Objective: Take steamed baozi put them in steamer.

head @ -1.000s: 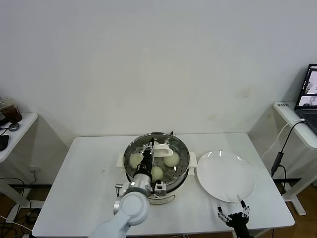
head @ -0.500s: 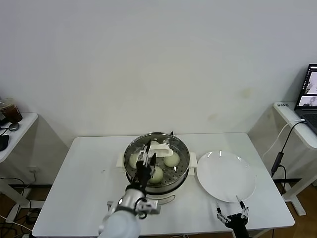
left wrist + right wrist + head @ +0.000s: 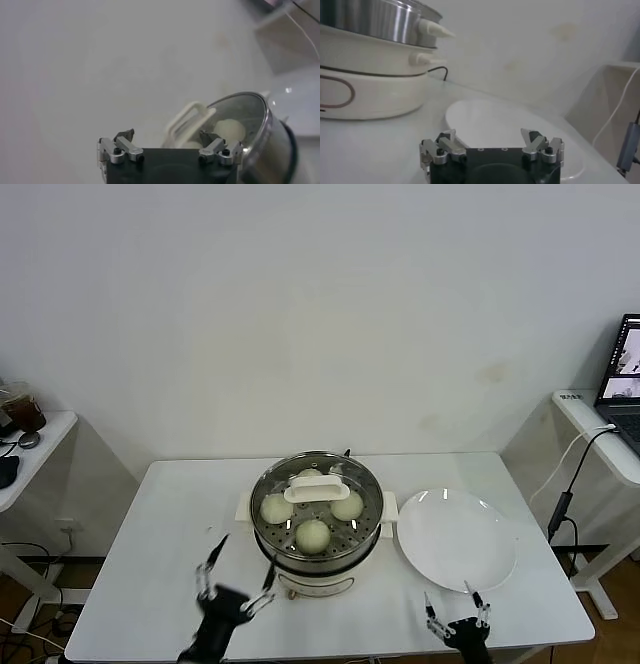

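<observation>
Baozi (image 3: 313,535) sat in steamer (image 3: 370,536) at centre, lidded, left gripper (image 3: 237,574) and right gripper (image 3: 455,612) gaped empty along bottom edge.

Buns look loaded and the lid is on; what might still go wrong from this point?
1. The left gripper hangs open close beside the steamer; a careless swing might knock the pot.
2. The right gripper sits open just at the near rim of the white plate; lifting forward might clip it.
</observation>
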Robot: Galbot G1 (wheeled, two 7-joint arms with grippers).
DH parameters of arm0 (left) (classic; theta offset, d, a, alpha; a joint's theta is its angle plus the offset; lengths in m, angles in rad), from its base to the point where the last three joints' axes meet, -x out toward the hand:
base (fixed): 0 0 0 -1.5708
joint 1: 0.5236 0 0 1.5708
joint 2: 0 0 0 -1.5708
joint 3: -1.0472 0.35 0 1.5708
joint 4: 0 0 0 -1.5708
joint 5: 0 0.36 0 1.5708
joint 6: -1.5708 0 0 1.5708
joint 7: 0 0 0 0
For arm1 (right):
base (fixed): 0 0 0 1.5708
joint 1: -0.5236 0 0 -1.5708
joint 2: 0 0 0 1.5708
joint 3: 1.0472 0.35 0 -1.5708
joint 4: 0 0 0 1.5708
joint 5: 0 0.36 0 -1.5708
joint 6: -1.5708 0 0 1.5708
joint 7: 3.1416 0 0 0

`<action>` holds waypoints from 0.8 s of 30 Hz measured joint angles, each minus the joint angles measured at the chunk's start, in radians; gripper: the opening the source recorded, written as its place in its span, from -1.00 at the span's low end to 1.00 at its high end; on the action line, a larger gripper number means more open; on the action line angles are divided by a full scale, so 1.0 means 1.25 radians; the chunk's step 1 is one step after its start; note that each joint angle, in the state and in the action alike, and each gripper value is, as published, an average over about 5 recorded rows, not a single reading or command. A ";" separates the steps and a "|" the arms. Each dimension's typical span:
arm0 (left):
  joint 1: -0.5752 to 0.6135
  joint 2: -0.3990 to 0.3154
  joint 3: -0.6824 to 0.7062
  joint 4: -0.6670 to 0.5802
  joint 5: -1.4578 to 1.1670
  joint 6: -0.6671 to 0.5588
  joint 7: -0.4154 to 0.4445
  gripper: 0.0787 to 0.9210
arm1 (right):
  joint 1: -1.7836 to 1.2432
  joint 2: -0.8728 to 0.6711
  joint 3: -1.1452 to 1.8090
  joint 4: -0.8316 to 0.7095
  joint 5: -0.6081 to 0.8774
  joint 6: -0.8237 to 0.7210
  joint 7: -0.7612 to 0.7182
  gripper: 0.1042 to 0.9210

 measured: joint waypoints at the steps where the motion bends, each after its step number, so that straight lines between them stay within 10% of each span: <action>1: 0.025 -0.005 -0.011 0.005 -0.030 -0.025 -0.008 0.77 | -0.006 -0.005 -0.008 0.004 0.007 -0.003 0.000 0.76; 24: 0.192 -0.080 -0.142 0.181 -0.302 -0.304 0.020 0.77 | -0.083 -0.046 -0.094 0.078 0.074 -0.051 0.012 0.76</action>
